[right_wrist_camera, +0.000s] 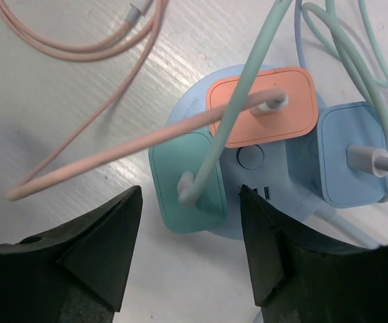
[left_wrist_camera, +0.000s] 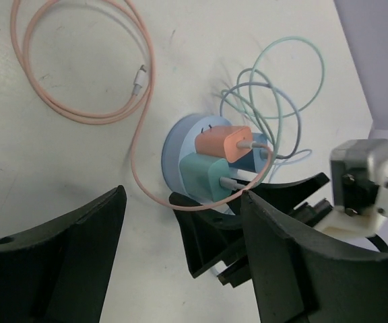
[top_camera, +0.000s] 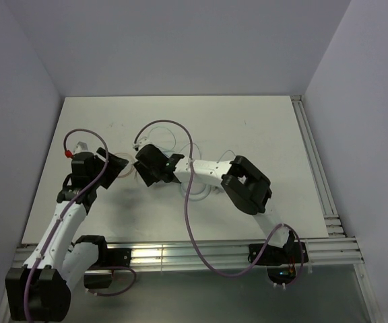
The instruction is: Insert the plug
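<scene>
Even diffuse light flooding white matte table; glare showing on silver aluminium rail; soft shadows falling under pink cable; wrist-view foreground blurring.

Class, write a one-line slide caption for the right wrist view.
Right gripper open above a round hub holding orange charger, teal charger and blue charger, all cabled.

The left arm rises along the left of the top view, and the left gripper is spread wide and empty. The right arm folds leftward at centre, with the right gripper also spread and empty.
</scene>
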